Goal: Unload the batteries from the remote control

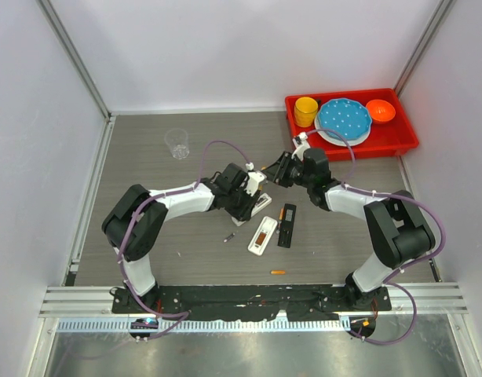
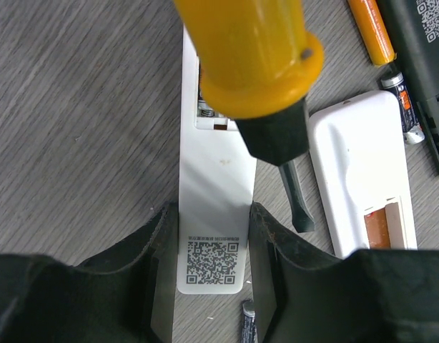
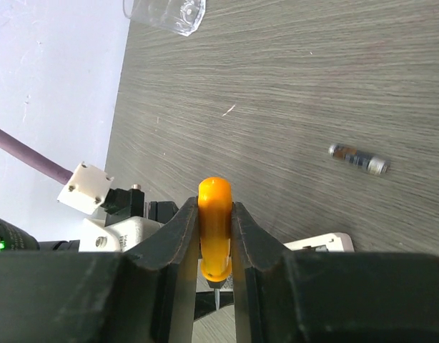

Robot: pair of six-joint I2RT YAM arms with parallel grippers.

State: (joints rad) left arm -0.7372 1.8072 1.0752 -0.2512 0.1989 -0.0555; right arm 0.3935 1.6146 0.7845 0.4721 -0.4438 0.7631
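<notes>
My left gripper (image 2: 214,214) is shut on the lower end of a white remote control (image 2: 216,168) lying back-up on the table, QR label between the jaws. Its battery bay (image 2: 207,108) is open and dark batteries show inside, partly hidden. My right gripper (image 3: 214,236) is shut on the orange handle of a screwdriver (image 3: 214,214) hanging over that remote; its dark blade (image 2: 297,204) points down beside the remote's right edge. From above, the two grippers (image 1: 255,203) (image 1: 279,171) meet mid-table. Loose batteries lie around: dark ones (image 1: 228,236) (image 2: 405,107) (image 2: 248,325) and an orange one (image 1: 278,272).
A second white remote (image 1: 262,234) and a black remote (image 1: 286,224) lie just right of the held one, an orange battery (image 2: 372,32) by the black one. A clear cup (image 1: 177,143) stands far left. A red tray (image 1: 406,141) with cup, plate and bowl sits far right.
</notes>
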